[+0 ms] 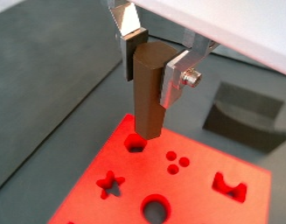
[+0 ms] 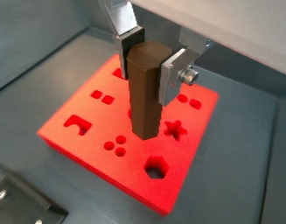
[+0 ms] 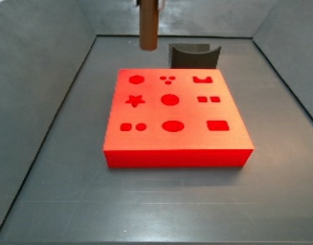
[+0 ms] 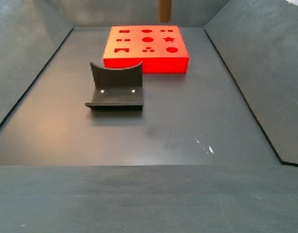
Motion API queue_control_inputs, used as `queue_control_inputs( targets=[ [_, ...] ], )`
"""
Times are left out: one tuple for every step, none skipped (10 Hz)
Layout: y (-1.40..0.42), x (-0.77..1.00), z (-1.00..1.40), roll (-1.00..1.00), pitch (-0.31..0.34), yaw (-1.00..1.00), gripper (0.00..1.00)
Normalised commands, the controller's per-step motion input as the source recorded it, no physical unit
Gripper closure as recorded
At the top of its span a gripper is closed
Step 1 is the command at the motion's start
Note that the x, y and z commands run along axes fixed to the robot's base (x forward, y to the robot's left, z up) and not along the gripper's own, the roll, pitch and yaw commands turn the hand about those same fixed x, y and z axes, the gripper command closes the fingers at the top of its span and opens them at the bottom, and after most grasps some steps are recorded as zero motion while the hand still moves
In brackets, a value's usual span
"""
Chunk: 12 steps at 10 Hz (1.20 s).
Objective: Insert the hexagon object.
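Observation:
My gripper (image 1: 155, 63) is shut on the hexagon object (image 1: 146, 96), a long brown six-sided peg held upright; both show in both wrist views, gripper (image 2: 151, 61) and peg (image 2: 145, 96). The peg hangs above the red block (image 3: 185, 144), clear of it. Its lower end shows near the hexagon hole (image 1: 133, 143) in a wrist view and short of that hole (image 2: 156, 166) in a wrist view. In both side views only the peg (image 3: 148, 24) (image 4: 165, 10) shows, over the block's far part; the gripper is cut off by the frame edge. The hole (image 3: 136, 79) is open.
The red block (image 4: 148, 50) has several shaped holes: a star (image 3: 136, 100), a circle (image 3: 170, 100), dots and squares. A dark grey curved block (image 3: 193, 55) (image 4: 116, 86) (image 1: 244, 109) stands on the floor beside it. Grey bin walls slope up around the floor.

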Motion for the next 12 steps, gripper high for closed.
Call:
queue_control_inputs(
  targets=[
    [0.00,-0.12,-0.35,-0.11,-0.153,-0.88,1.00],
    [0.07,-0.03,-0.33,-0.11,-0.166,-0.78,1.00],
    [0.03,-0.28,-0.07,0.03,-0.019,-0.18,1.00],
    [0.00,0.00,0.00,0.00,0.000,0.00,1.00],
    [0.00,-0.09,0.00,0.19,0.000,0.11,1.00],
    [0.03,-0.11,-0.20,0.35,-0.207,0.02,1.00],
    [0.00,-0.21,-0.21,0.28,-0.403,0.00,1.00],
    [0.00,-0.20,-0.19,0.26,-0.429,0.00,1.00],
    [-0.06,-0.04,-0.21,0.28,-0.324,0.00,1.00],
    [0.00,0.00,-0.01,0.05,-0.097,0.00,1.00],
    [0.01,-0.07,-0.12,0.00,-0.109,0.00,1.00],
    [0.11,0.00,-0.38,-0.06,0.000,0.00,1.00]
  ],
)
